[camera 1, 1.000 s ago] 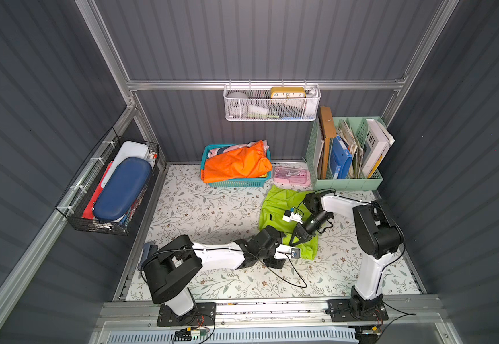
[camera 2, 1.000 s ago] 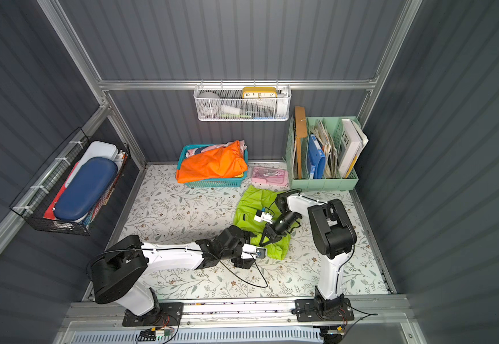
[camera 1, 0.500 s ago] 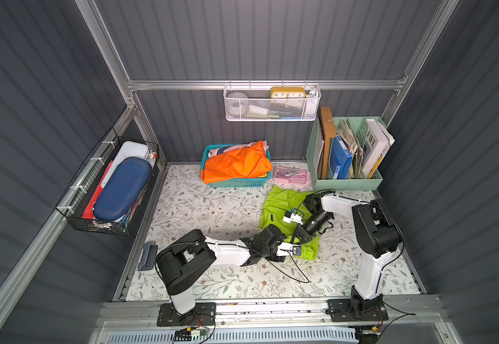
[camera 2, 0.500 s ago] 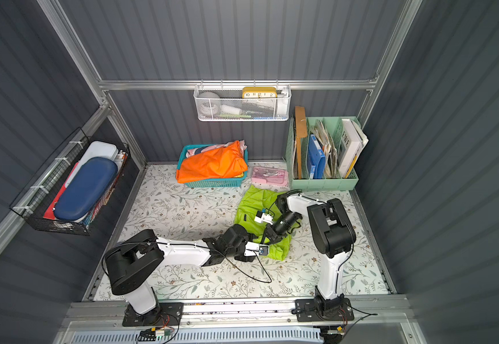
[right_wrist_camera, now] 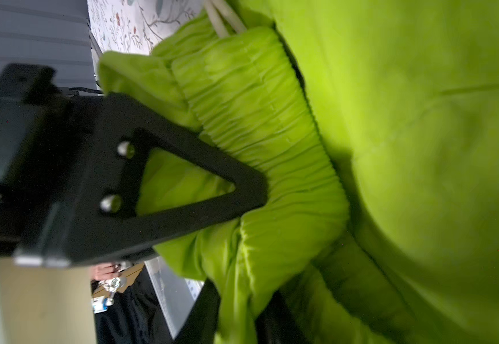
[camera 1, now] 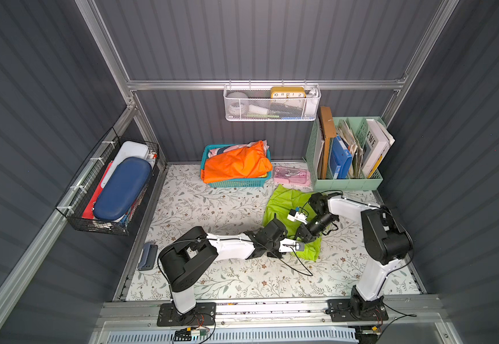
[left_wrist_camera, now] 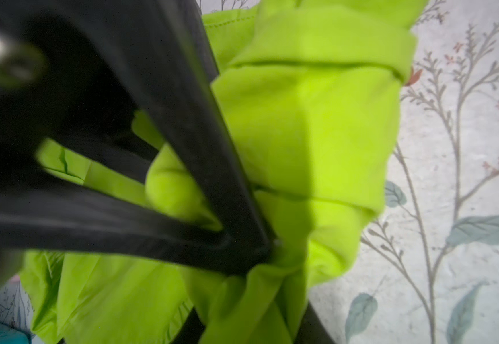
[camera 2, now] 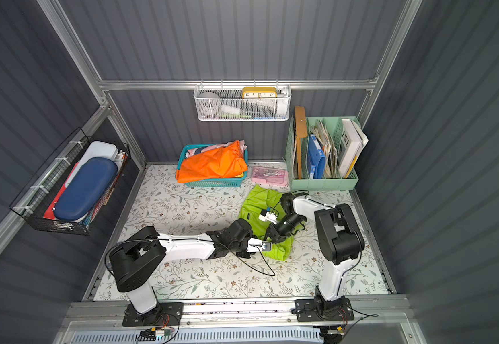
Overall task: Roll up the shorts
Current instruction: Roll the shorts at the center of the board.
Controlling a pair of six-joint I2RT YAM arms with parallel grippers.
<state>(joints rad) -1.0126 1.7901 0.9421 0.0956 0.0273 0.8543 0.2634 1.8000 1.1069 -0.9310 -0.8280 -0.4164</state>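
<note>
left gripper (left_wrist_camera: 281, 283): fingers narrow around a bunched fold, grip unconfirmed. shorts (camera 1: 284, 199) lie on the floral mat (camera 1: 212, 208), near end folded over, far end unrolled. right gripper (right_wrist_camera: 254, 247): waistband between its 2 fingers, hold unclear. step: early rolling. next, you need both tips turning the fold evenly.

2 high frontal overviews; 2 wrist close-ups on shorts (left_wrist_camera: 302, 119)

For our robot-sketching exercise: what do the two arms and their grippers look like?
Each arm pairs white shell links, as on the left arm and right arm, with bulky black joints. The left gripper and right gripper are matte black, with hollow triangular fingers; silver screws show. Thin black cables trail from both.
</note>
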